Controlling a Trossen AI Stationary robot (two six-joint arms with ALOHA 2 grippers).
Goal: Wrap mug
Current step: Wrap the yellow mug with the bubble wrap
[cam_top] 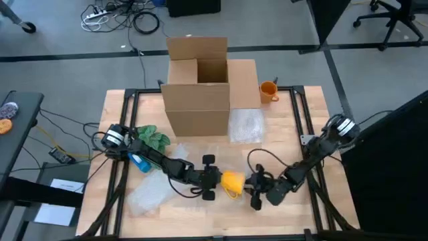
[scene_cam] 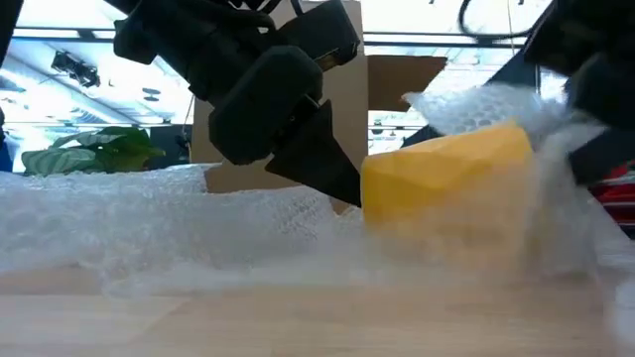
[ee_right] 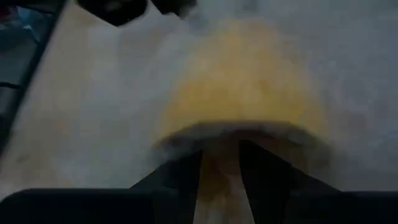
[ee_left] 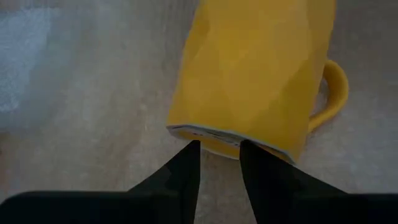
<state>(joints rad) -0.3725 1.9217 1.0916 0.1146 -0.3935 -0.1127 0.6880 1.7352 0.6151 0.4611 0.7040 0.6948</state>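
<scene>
A yellow mug (cam_top: pixel 232 181) lies on its side on a sheet of bubble wrap (cam_top: pixel 150 194) near the table's front edge. Its handle (ee_left: pixel 333 93) sticks out sideways. My left gripper (cam_top: pixel 218 179) is open and stands at the mug's base (ee_left: pixel 236 138). At the mug's open end is my right gripper (cam_top: pixel 251 186), its fingers apart. The wrap hazes the mug (ee_right: pixel 242 87) in the right wrist view. My left gripper touches the rim of the mug's base (ee_left: pixel 217 135) with its parted fingertips, coming level from the table's left. The mug lies on its side on the wrap. My right gripper stands open at the mug's open end, coming from the table's right. The mug's upper side is bare.
An open cardboard box (cam_top: pixel 200 87) stands at the back middle, with an orange mug (cam_top: pixel 268 90) and a second piece of bubble wrap (cam_top: pixel 246 126) to its right. A green leafy thing (cam_top: pixel 152 137) and a blue object (cam_top: pixel 139 162) lie beside the left arm.
</scene>
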